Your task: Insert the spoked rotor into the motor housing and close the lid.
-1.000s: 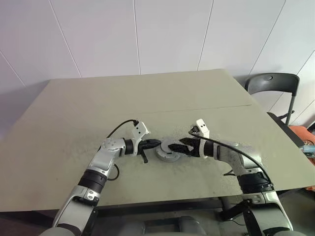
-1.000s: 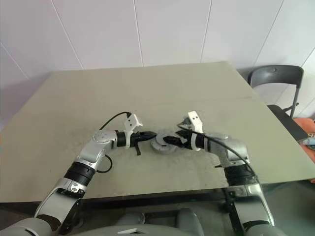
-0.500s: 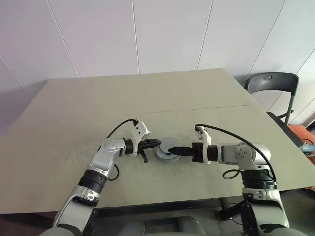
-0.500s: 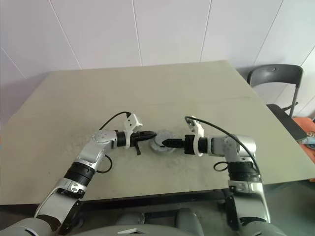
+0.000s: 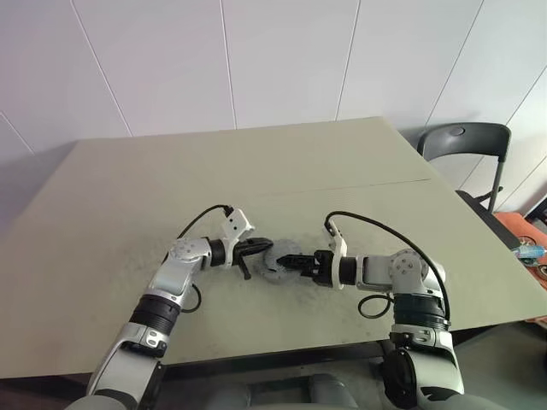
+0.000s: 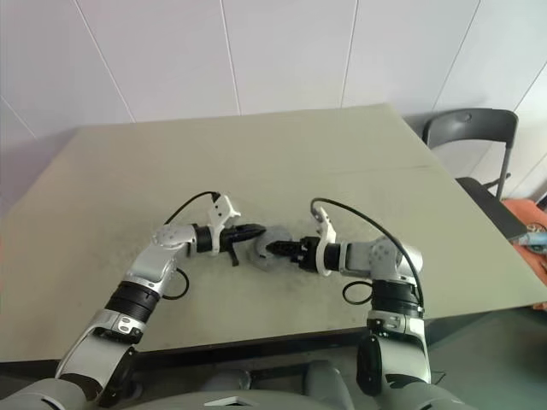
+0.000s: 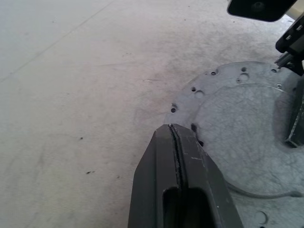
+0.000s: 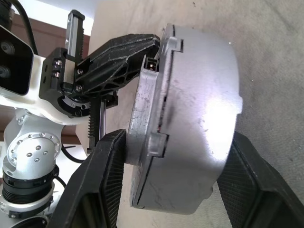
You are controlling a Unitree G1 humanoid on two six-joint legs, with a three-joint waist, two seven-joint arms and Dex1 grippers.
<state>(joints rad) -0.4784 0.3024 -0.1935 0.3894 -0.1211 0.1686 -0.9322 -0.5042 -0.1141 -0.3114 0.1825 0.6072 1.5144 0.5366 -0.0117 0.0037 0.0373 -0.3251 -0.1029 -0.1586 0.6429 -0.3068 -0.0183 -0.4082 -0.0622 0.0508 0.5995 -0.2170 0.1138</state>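
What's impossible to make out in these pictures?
- Inside of the grey casing: its own wall hides it in the right wrist view, so I cannot tell what it holds.
- Eye views: the casing is too small for detail, and the right end effector covers part.
- Left wrist view: the picture's edge cuts the casing off, and the shut left end effector hides part.

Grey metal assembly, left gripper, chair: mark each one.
Grey metal assembly [image 8: 199,95], right wrist view, its curved side wall.
Left gripper [image 7: 176,137], left wrist view, its closed fingertips.
Chair [image 5: 466,137], left eye view, its backrest.
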